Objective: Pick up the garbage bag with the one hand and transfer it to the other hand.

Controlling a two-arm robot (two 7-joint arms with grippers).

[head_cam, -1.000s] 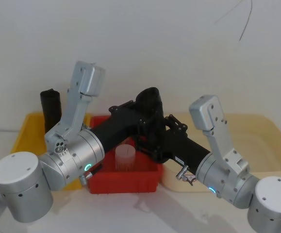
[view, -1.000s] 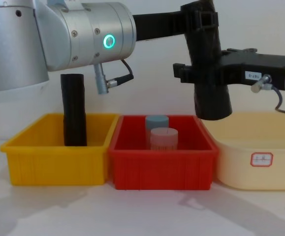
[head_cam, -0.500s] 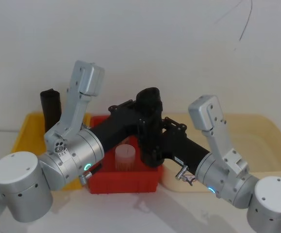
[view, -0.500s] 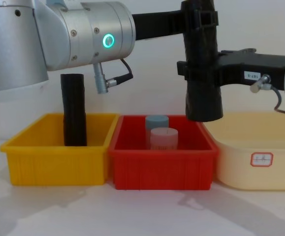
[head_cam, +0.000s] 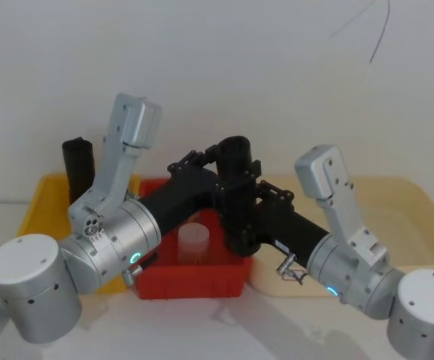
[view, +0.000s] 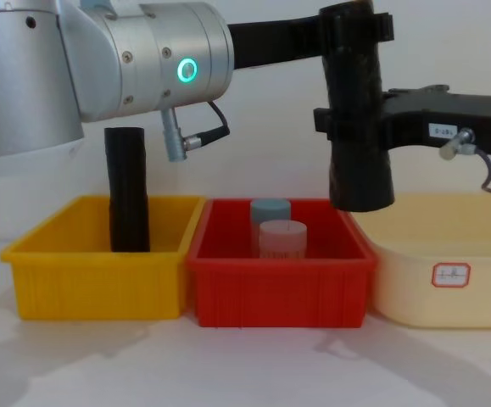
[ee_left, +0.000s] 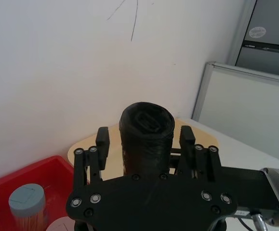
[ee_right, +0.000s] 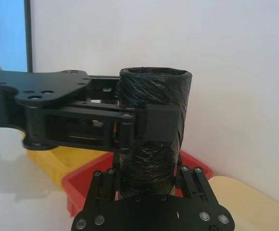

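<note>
1. Black crinkled plastic, tightly rolled: the garbage bag (view: 359, 174) is hanging upright in the air over the right side of the red bin (view: 279, 284), close to where that bin meets the cream tray (view: 423, 292).
2. The right tool (view: 347, 127), on the blue-ringed arm, is clamping the roll around its middle. The right wrist view is showing its fingers (ee_right: 187, 175) pressing against both sides of the plastic.
3. The left tool (view: 357, 30), on the green-ringed arm, is reaching in at the roll's top end with its jaws parted. The left wrist view is showing what the chest view is hiding: a sliver of cream tray between each finger (ee_left: 103, 137) and the roll.
4. From the head view, the two tools are meeting at the roll from opposite sides, the left one higher than the right.
5. Two capped jars are standing in the red bin to the left of the bag's lower end, a pinkish jar (view: 282, 240) in front and a grey-blue jar (view: 270, 209) behind.
6. A second black roll (view: 128, 191) is standing upright in the yellow bin (view: 92, 288), well apart from the tools.
7. All three containers are sitting side by side on the table (view: 253, 365), and the right tool is holding the roll above the right side of the red bin.
</note>
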